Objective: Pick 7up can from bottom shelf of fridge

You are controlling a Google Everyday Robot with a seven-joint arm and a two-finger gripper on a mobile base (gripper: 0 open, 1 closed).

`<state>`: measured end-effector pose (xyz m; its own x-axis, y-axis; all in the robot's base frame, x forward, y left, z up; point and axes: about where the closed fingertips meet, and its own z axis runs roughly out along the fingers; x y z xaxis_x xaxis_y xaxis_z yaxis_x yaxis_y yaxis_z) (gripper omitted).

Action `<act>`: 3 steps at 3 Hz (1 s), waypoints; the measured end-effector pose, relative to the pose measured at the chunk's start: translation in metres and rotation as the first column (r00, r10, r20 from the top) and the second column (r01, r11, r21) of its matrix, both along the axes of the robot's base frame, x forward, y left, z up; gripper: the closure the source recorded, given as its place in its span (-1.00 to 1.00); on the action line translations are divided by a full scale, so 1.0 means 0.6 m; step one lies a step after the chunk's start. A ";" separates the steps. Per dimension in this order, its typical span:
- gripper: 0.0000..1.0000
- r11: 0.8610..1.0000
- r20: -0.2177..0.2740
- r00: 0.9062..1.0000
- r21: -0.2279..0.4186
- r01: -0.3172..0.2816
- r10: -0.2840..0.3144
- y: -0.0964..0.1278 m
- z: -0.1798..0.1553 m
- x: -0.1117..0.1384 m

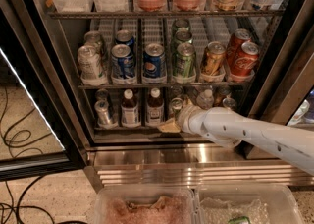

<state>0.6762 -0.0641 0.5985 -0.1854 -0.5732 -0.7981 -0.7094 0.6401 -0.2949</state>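
The fridge [54,78] stands open in front of me. On its bottom shelf [132,128] a small can with a silver top and greenish body, the 7up can [175,105], stands in the middle lane. My gripper [171,124] is at the end of the white arm that reaches in from the right. It sits low at the front of that lane, right in front of the can, and hides the can's lower part. I cannot tell whether it touches the can.
Two brown bottles [130,111] and a silver can [104,113] stand left of the gripper, with more cans behind the arm. The rack above holds blue [154,61], green [184,61], gold [213,60] and red cans [243,59]. Two plastic bins [147,196] sit below. The glass door [29,120] and floor cables [12,198] are at left.
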 end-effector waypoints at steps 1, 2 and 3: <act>-0.19 1.000 0.000 1.000 0.000 0.000 0.000 0.000 0.000 0.000; 0.26 1.000 0.000 1.000 0.000 0.000 0.000 0.000 0.000 0.000; 0.74 1.000 0.000 1.000 0.000 0.000 0.000 0.000 0.000 0.000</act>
<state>0.6762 -0.0640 0.5985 -0.1854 -0.5732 -0.7982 -0.7095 0.6400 -0.2949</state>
